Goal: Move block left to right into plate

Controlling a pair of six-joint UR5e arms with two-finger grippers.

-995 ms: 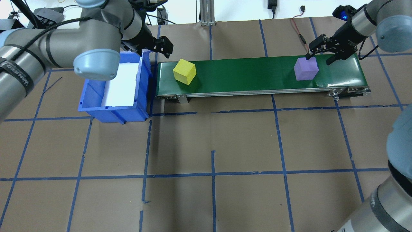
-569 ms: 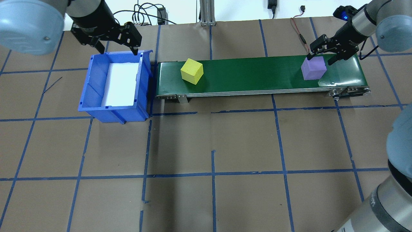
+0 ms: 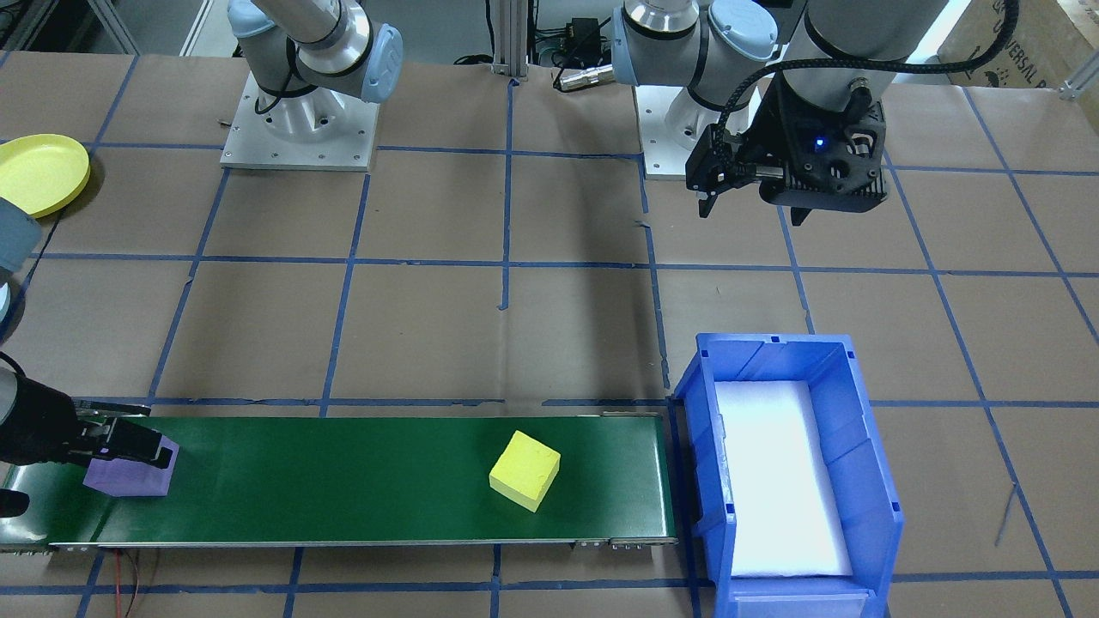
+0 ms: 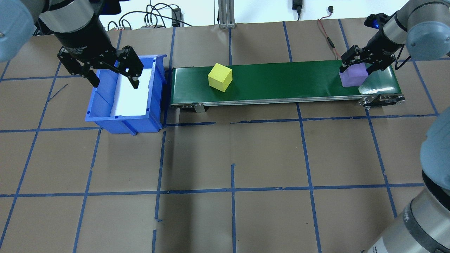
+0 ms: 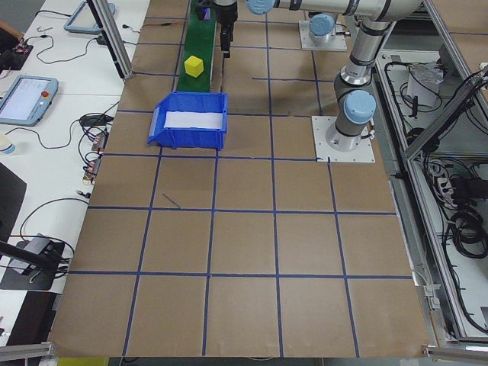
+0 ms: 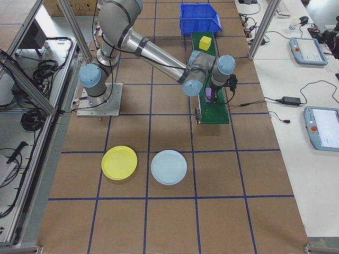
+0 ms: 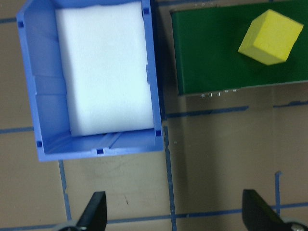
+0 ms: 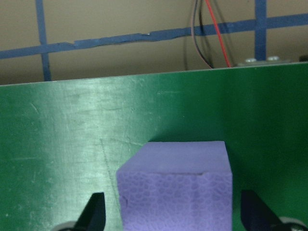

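Note:
A purple block (image 4: pixel 352 78) sits at the right end of the green conveyor belt (image 4: pixel 281 80). My right gripper (image 4: pixel 355 70) is open and straddles it, and in the right wrist view the fingers (image 8: pixel 96 214) stand clear of the purple block (image 8: pixel 175 187) on both sides. A yellow block (image 4: pixel 220 77) rides on the belt's left part. My left gripper (image 4: pixel 115 83) hangs open and empty above the blue bin (image 4: pixel 123 121). The yellow plate (image 6: pixel 119 162) lies on the table on the robot's right side, also seen as the plate (image 3: pixel 39 172) in the front-facing view.
The blue bin (image 3: pixel 867 463) with a white foam floor stands against the belt's left end. A light blue plate (image 6: pixel 168 167) lies beside the yellow one. Red and black wires (image 4: pixel 325 33) run behind the belt's right end.
Both blocks have travelled rightward on the belt. My right gripper followed the purple block and now sits around it. My left arm swung from the belt's left end to over the bin.

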